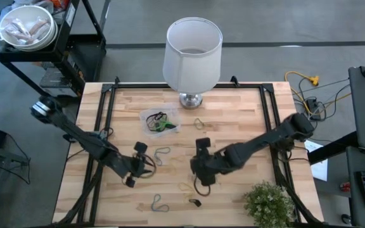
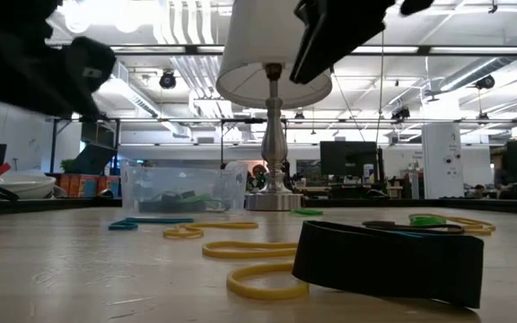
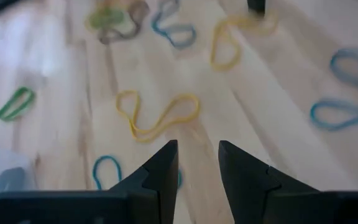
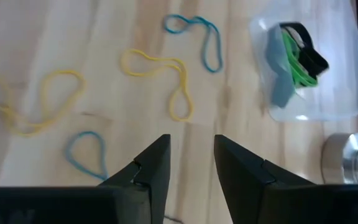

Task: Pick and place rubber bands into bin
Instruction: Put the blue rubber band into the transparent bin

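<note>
Even, bright overhead lighting; ceiling fixtures (image 2: 182, 22) glare white in the low view, silhouetting the arms. Soft shadows fall on the table (image 1: 246, 114). Left wrist view is motion-blurred, especially the far rubber bands (image 3: 347, 87).

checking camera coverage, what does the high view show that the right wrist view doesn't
Only the high view shows the lampshade, the plant, and the left pincer. Only the right wrist view shows the bin's contents clearly: green and black bands. Both show the bin, loose rubber bands on the table, and the right pincer, open.
</note>
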### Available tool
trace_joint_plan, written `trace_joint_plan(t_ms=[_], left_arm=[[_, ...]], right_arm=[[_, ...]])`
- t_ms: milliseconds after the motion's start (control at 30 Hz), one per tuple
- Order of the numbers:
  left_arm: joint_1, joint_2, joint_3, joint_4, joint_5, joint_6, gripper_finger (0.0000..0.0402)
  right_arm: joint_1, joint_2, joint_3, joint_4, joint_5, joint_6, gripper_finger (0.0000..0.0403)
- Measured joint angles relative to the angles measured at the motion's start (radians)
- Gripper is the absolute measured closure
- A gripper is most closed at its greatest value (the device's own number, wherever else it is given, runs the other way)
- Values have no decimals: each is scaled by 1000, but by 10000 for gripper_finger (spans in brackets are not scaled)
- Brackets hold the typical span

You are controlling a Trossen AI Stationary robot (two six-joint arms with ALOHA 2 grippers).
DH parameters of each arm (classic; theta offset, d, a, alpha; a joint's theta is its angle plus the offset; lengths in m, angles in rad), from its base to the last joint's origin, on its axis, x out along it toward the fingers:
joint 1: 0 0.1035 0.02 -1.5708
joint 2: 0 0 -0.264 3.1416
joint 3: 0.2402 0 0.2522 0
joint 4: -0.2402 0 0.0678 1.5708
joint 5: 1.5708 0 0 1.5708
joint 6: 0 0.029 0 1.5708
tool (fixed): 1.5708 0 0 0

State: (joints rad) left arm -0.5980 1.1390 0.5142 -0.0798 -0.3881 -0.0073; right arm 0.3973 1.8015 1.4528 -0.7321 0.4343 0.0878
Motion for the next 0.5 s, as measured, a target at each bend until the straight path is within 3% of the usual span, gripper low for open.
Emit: trace_joint_plan(t_ms=[267, 500], left_arm=[[7, 271, 134, -54, 1, 122, 301], [82, 416, 319, -330, -3, 70, 301]], right_arm=[[82, 0, -2, 7, 9, 5, 298], [101, 1, -2, 7, 13, 17, 309]])
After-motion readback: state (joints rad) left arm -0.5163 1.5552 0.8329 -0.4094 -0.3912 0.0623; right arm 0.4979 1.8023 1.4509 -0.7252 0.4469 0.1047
